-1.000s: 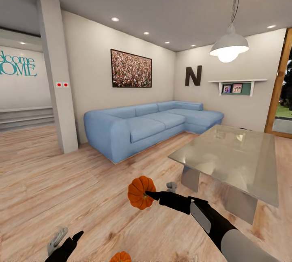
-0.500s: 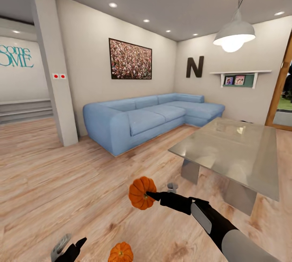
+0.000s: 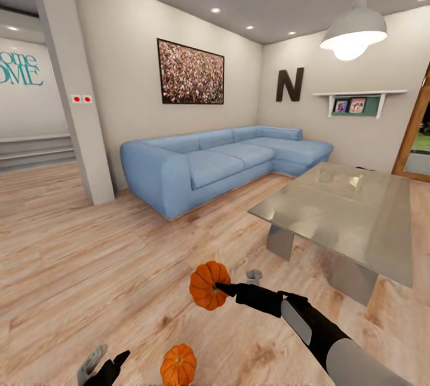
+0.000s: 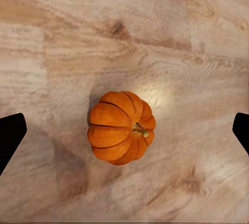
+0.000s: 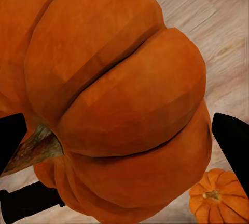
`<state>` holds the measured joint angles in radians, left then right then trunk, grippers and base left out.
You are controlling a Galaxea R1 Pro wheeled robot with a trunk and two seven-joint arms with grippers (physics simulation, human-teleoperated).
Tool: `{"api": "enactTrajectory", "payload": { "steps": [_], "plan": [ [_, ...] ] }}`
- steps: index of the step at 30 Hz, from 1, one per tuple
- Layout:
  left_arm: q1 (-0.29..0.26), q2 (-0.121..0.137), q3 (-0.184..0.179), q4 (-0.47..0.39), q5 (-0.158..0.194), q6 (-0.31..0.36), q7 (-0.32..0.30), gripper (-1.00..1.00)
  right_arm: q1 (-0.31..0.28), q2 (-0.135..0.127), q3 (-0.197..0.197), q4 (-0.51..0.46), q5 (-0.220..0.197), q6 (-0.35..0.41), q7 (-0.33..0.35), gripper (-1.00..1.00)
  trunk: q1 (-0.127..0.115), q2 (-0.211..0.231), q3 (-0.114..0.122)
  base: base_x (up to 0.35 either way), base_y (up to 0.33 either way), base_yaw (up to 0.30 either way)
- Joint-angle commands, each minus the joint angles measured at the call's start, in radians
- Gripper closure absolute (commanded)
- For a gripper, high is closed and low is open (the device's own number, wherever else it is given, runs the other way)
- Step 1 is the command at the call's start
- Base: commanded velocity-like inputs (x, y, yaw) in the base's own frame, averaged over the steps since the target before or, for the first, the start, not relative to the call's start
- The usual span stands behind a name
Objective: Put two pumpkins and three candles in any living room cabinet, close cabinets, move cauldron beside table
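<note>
A light blue L-shaped sofa [image 3: 221,162] stands in the corner on the pale wood plank floor [image 3: 89,254], beneath a framed picture of a crowd [image 3: 190,73] and a dark letter N [image 3: 289,84] on the adjoining wall. A white pendant lamp [image 3: 353,30] glows above, near a wall shelf [image 3: 357,102] holding two small photos. At the far side a grey pillar [image 3: 70,81] bears two red dots, with teal lettering [image 3: 19,69] on the wall behind it.

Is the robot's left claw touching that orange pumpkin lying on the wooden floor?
Apart. The left wrist view shows the small orange ribbed pumpkin on bare wooden floor, well clear of both black fingers.
</note>
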<state>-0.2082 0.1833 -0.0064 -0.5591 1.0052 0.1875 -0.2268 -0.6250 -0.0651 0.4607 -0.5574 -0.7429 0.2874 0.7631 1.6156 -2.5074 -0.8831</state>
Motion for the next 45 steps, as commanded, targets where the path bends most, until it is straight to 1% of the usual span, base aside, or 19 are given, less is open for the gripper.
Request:
{"api": "enactTrajectory", "payload": {
  "steps": [1, 5, 26, 28, 29, 32, 34, 35, 37, 38, 39, 40, 42, 43, 45],
  "plan": [
    [0.0, -0.012, -0.002, 0.0, 0.008, 0.006, -0.003, -1.0, -0.001, -0.001, 0.005, 0.001, -0.011, -0.017, -0.005, 1.0, 0.0, -0.001, -0.005, 0.0, 0.0, 0.0],
    [0.0, -0.018, -0.003, 0.0, 0.006, 0.006, -0.003, -1.0, -0.001, -0.001, 0.005, 0.002, -0.013, -0.034, -0.006, 1.0, 0.002, -0.002, -0.02, 0.0, 0.0, 0.0],
    [-0.001, -0.018, -0.009, -0.001, 0.002, 0.006, -0.013, -1.0, 0.002, -0.002, 0.006, 0.0, -0.011, -0.047, 0.005, 1.0, 0.011, -0.007, -0.102, 0.0, 0.0, 0.0],
    [-0.002, -0.018, -0.009, -0.003, -0.006, 0.005, -0.014, -1.0, 0.003, -0.002, 0.006, -0.005, -0.007, -0.051, 0.022, 1.0, 0.012, -0.007, -0.109, 0.0, 0.0, 0.0],
    [-0.002, -0.019, -0.009, -0.003, -0.016, 0.005, -0.014, -1.0, 0.003, -0.002, 0.006, -0.007, 0.0, -0.059, 0.037, 1.0, 0.013, -0.007, -0.113, 0.0, 0.0, 0.0],
    [-0.005, -0.02, -0.01, -0.009, -0.053, 0.005, -0.017, -1.0, 0.003, -0.002, 0.005, -0.026, 0.044, -0.079, 0.088, 1.0, 0.014, -0.008, -0.125, 0.0, 0.0, 0.0],
    [-0.007, -0.021, -0.01, -0.013, -0.066, 0.005, -0.018, -1.0, 0.004, -0.002, 0.004, -0.085, 0.064, -0.06, 0.103, 1.0, 0.015, -0.009, -0.133, 0.0, 0.0, 0.0],
    [-0.008, -0.021, -0.01, -0.013, -0.07, 0.006, -0.02, -1.0, 0.004, -0.002, 0.004, -0.139, 0.069, -0.028, 0.105, 1.0, 0.015, -0.009, -0.136, 0.0, 0.0, 0.0],
    [-0.016, -0.021, -0.01, -0.014, -0.073, 0.009, -0.021, -1.0, 0.004, -0.002, 0.003, -0.277, 0.073, 0.068, 0.098, 1.0, 0.016, -0.009, -0.144, 0.0, 0.0, 0.0],
    [-0.027, -0.021, -0.01, -0.014, -0.072, 0.012, -0.021, -1.0, 0.004, -0.002, 0.0, -0.377, 0.073, 0.137, 0.078, 1.0, 0.017, -0.009, -0.148, 0.0, 0.0, 0.0],
    [-0.036, -0.021, -0.009, -0.013, -0.072, 0.014, -0.021, -1.0, 0.004, -0.002, -0.002, -0.432, 0.073, 0.171, 0.057, 1.0, 0.017, -0.01, -0.152, 0.0, 0.0, 0.0],
    [-0.045, -0.02, -0.01, -0.013, -0.072, 0.016, -0.022, -1.0, 0.004, -0.002, -0.004, -0.471, 0.072, 0.194, 0.033, 1.0, 0.018, -0.01, -0.156, 0.0, 0.0, 0.0],
    [-0.07, -0.018, -0.011, -0.014, -0.075, 0.017, -0.021, -1.0, 0.004, -0.001, -0.007, -0.519, 0.072, 0.219, -0.011, 1.0, 0.019, -0.01, -0.164, 0.0, 0.0, 0.0],
    [-0.101, -0.015, -0.012, -0.017, -0.076, 0.019, -0.021, -1.0, 0.004, 0.001, -0.007, -0.534, 0.075, 0.229, -0.029, 1.0, 0.019, -0.011, -0.167, 0.0, 0.0, 0.0],
    [-0.153, -0.013, -0.014, -0.024, -0.077, 0.021, -0.018, -1.0, 0.004, 0.001, -0.008, -0.55, 0.073, 0.238, -0.041, 1.0, 0.02, -0.011, -0.175, 0.0, 0.0, 0.0]
  ]
}}
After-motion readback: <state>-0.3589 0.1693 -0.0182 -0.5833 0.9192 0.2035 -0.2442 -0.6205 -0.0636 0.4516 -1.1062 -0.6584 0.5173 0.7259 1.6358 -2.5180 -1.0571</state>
